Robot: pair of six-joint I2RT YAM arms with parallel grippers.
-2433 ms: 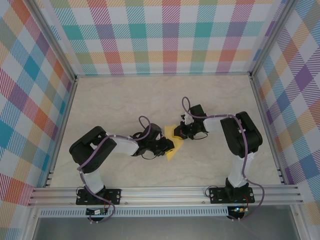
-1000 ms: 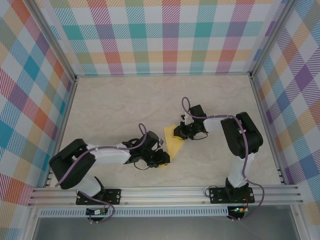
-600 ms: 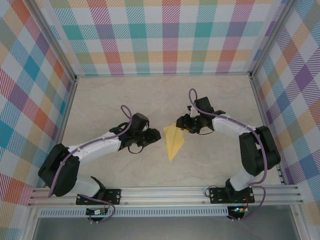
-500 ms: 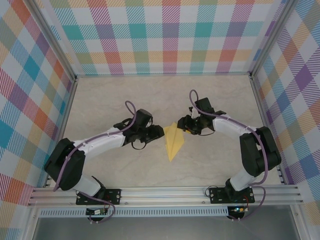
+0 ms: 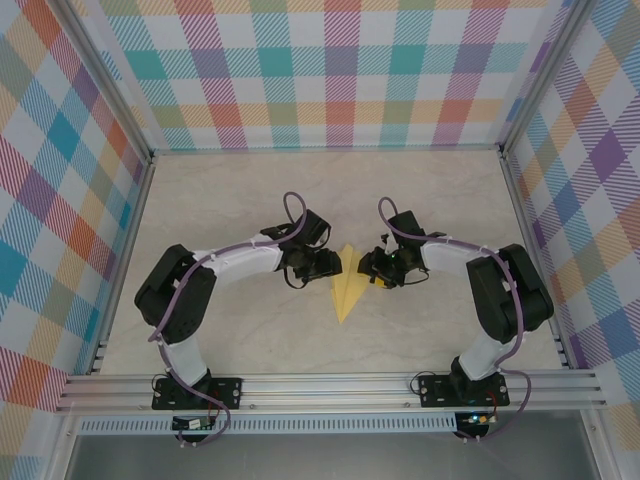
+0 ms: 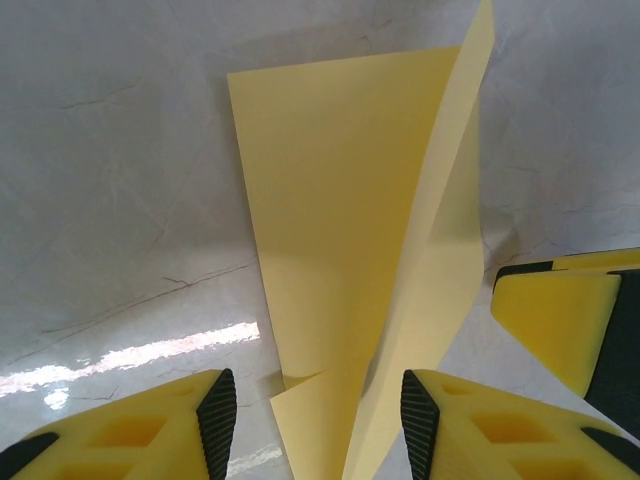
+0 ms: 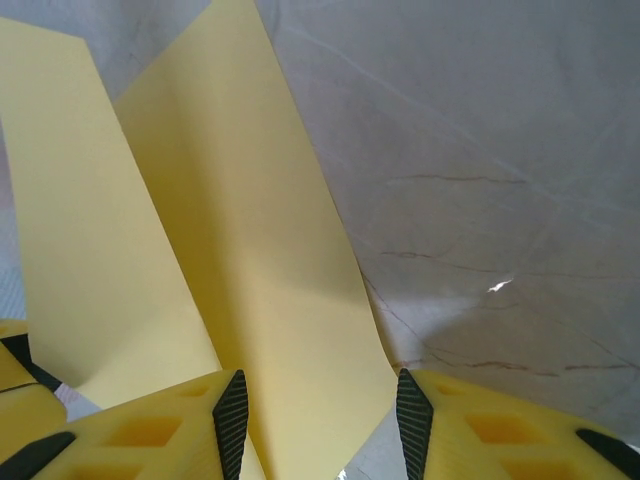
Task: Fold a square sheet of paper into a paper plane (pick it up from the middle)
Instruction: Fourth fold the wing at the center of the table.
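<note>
top external | plane (image 5: 347,292) lies mid-tabletop (image 5: 230,200), nose toward the near edge | left pincer (image 5: 333,264) released, jaws astride the paper | right pincer (image 5: 365,266) released likewise | progress: creased, winged dart looks formed; probably only flattening left

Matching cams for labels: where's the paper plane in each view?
Top external: paper plane lies mid-table between left pincer and right pincer, nose toward the arm bases.
Left wrist: centre frame, rising from the bottom edge.
Right wrist: left of centre, rising from the bottom edge.
Shared landmark: the pale veined table under it.
</note>
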